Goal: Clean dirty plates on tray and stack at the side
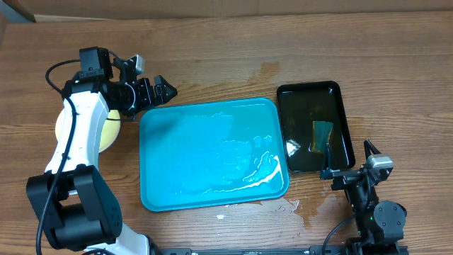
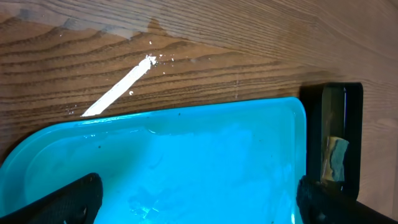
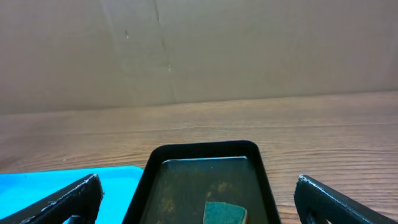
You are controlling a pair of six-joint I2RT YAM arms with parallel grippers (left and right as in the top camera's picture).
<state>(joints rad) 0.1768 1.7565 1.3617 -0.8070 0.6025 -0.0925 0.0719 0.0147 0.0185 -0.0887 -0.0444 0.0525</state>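
The tray [image 1: 212, 159] is bare, a pale plate [image 1: 108, 132] beside it. My left gripper [image 2: 199, 183] and right gripper [image 3: 198, 182] gape empty; I judge stacking done, retreat next.

Sponge [image 1: 322, 135] in black tray [image 1: 301, 113]

The left arm [image 1: 74, 134] is folded upward, and its left gripper [image 1: 164, 93] points rightward with jaws spread wide. The right gripper [image 1: 348, 161] is held up near its base, its jaws seemingly just as wide.
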